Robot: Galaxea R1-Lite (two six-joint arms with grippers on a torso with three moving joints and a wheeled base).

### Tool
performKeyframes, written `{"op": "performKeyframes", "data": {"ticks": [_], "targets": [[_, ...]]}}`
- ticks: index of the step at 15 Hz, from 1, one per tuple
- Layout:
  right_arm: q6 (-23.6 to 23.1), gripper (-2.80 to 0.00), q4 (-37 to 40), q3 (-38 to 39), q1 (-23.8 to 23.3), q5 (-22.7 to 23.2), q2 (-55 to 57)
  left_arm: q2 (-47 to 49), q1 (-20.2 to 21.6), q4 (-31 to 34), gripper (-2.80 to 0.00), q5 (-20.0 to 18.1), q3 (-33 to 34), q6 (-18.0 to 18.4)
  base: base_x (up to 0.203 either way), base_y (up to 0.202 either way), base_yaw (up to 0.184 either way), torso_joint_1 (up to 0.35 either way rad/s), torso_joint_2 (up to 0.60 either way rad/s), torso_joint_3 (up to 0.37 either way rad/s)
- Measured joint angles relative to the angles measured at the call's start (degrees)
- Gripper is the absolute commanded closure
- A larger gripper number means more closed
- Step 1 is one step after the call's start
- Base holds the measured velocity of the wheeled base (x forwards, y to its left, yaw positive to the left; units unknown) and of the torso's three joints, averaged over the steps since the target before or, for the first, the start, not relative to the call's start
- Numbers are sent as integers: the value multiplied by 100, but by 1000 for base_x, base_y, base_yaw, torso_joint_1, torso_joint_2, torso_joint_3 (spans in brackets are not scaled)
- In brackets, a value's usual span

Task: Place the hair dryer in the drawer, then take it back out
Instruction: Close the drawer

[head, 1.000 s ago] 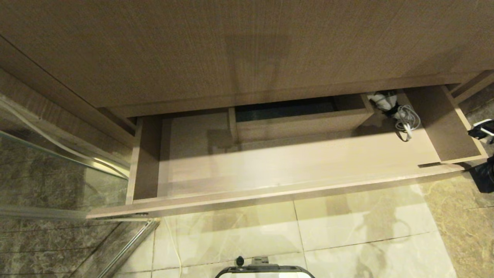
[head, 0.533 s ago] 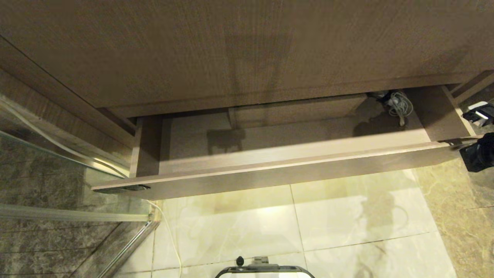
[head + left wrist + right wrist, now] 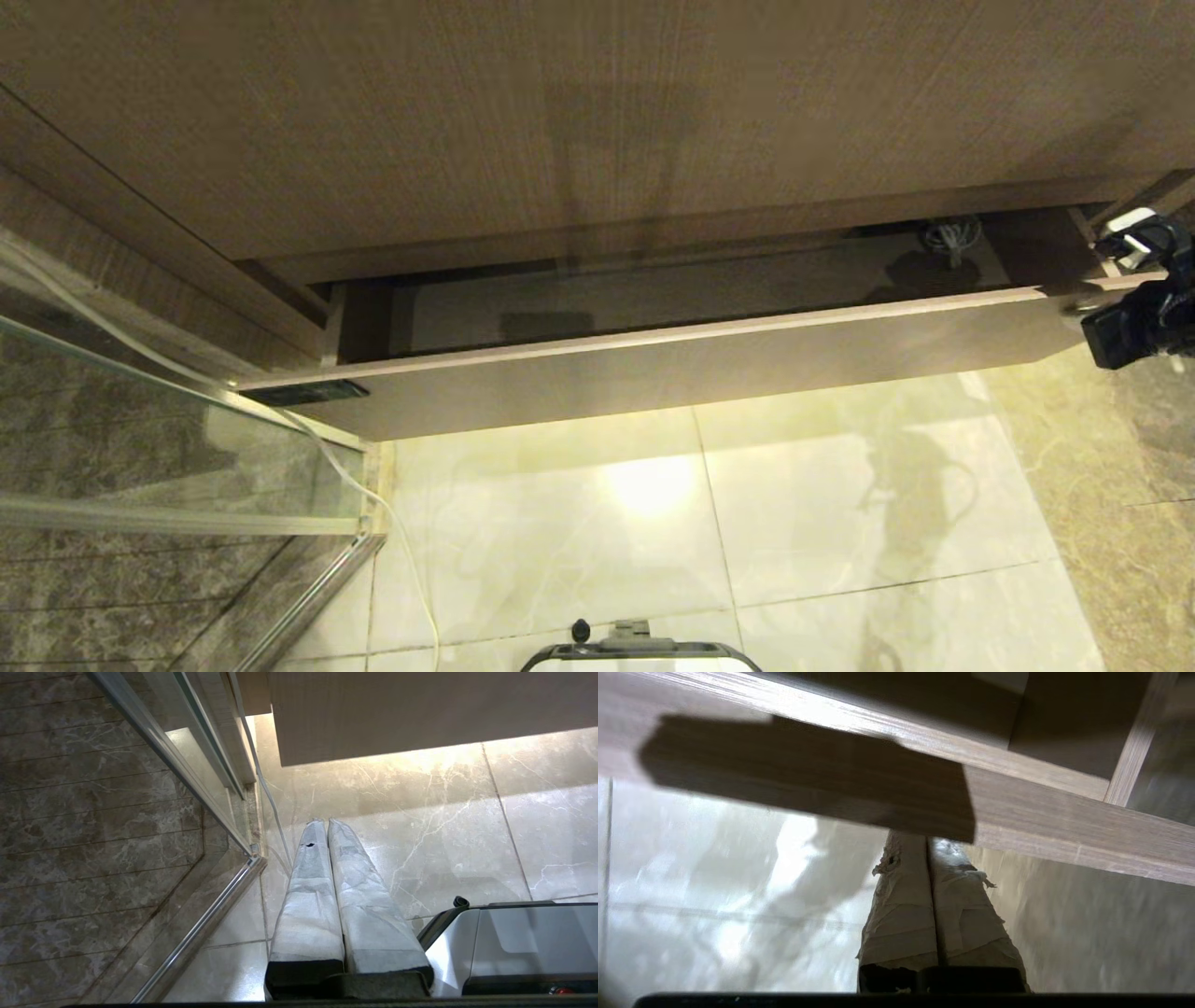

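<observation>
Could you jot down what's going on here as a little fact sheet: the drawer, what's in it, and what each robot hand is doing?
drawer: partly shut, its floor still in view
hair dryer: inside, at the drawer's right end; only its coiled white cord shows
right gripper: fingers shut, empty, tips against the drawer's front at its right end
left gripper: fingers shut, empty, parked above the floor tiles
shower glass: left of the drawer

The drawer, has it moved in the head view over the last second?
Yes. The drawer has slid inward toward the fixed cabinet panel above it; less of its inside shows, with the right pincer at its right front end.
</observation>
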Motion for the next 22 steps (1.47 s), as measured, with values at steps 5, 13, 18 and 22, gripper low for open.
{"op": "performKeyframes", "data": {"ticks": [5,13,18,22], "targets": [[-71,0,-547,-425,65,97,433,0,1,0,0,0,0,-2,0,0,0,0,0,0],[-74,0,-1093,-1002,144,94,965,0,-2,-2,0,0,0,0,0,0,0,0,0,0],[-66,0,-1344,-1366,169,127,1293,0,0,0,0,2,0,0,0,0,0,0,0,0],[-57,0,-1388,-1630,190,132,1493,0,-2,0,0,1,0,0,0,0,0,0,0,0]]}}
